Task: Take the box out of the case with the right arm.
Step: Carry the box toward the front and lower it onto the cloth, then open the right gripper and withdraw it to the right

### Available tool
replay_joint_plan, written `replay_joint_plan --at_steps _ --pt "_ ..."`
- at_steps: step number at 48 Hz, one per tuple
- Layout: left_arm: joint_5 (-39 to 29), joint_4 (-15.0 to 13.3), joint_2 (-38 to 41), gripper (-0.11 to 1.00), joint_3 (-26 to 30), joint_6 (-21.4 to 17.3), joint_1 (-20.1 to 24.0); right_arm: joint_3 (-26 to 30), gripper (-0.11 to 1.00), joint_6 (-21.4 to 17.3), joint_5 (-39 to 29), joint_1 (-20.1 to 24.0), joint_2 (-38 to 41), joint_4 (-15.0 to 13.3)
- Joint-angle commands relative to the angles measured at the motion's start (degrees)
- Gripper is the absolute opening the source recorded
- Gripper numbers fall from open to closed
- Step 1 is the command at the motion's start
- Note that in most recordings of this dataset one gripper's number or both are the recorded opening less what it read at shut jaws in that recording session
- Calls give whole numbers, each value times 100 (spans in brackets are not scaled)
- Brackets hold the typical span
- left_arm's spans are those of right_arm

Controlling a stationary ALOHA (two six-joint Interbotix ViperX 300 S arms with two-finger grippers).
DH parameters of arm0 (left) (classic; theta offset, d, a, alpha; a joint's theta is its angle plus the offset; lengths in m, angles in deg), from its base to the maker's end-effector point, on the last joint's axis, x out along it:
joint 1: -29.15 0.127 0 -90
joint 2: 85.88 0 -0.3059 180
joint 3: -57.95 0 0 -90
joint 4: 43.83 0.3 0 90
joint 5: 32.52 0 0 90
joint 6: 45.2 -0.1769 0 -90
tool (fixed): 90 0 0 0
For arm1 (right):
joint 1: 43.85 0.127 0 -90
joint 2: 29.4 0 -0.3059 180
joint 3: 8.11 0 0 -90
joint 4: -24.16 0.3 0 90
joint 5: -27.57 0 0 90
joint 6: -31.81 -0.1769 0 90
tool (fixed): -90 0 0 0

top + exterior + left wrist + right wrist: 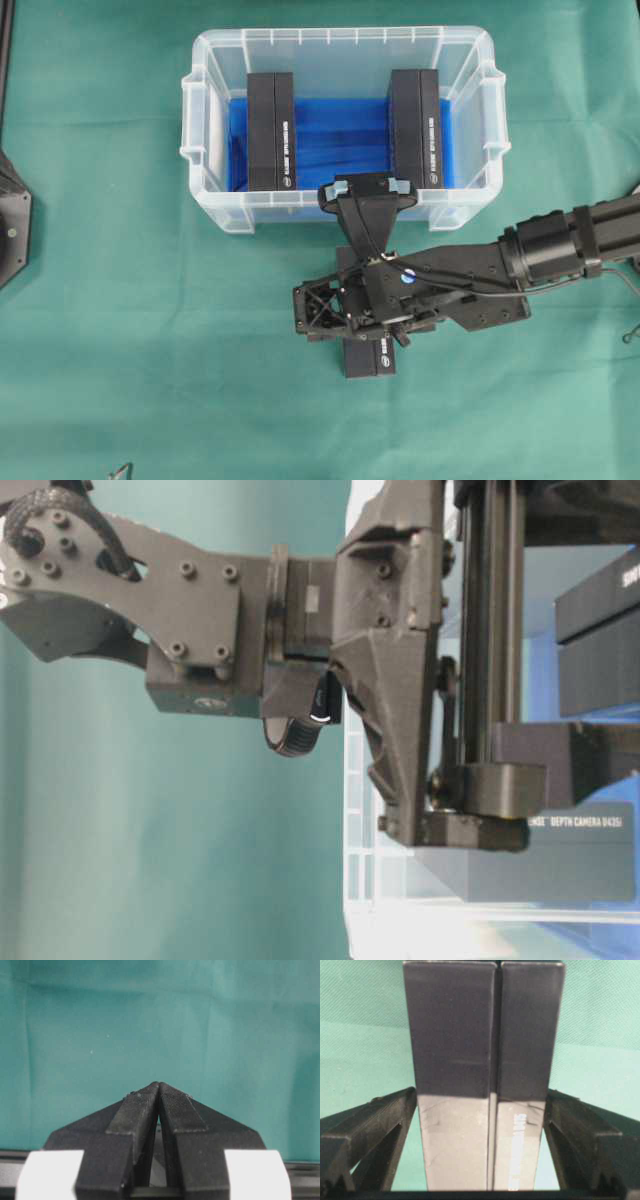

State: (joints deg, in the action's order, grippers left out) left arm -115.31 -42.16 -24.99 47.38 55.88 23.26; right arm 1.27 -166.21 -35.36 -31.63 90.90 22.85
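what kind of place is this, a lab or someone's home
Most likely a robotics lab bench: a green cloth covers the table, a black robot arm works over it, and a clear case holds black boxed depth cameras.

green table (100, 330) bears case (210, 205), box (368, 358).

Translucent, glossy plastic case (470, 205) with shiny blue lining (340, 135). Matt black cardboard-looking box (485, 1030) at 6 o'clock of case, faint sheen low down. Matt, faintly creased green cloth (120, 330). Matt black, ridged plastic fingers (135, 1110).
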Motion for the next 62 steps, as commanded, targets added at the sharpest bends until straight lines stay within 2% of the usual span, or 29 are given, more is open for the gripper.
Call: replay_joint_plan --at_steps 1,12,22,31,36,62 --pt "26 18 0 0 141 -9 9 149 93 -9 -44 -9 -167 0" --pt "26 18 0 0 149 0 18 475 93 -18 -615 -9 -343 -44" --pt "18 18 0 0 158 0 9 1266 93 0 -1696 -18 -527 -246" --pt "18 18 0 0 158 0 9 2162 92 62 -2602 -9 -606 -580" --pt "26 18 0 0 149 0 18 2487 92 97 -2944 -18 -606 -633" --pt "9 18 -9 0 158 -9 18 2479 92 343 -3138 -26 -642 -624"
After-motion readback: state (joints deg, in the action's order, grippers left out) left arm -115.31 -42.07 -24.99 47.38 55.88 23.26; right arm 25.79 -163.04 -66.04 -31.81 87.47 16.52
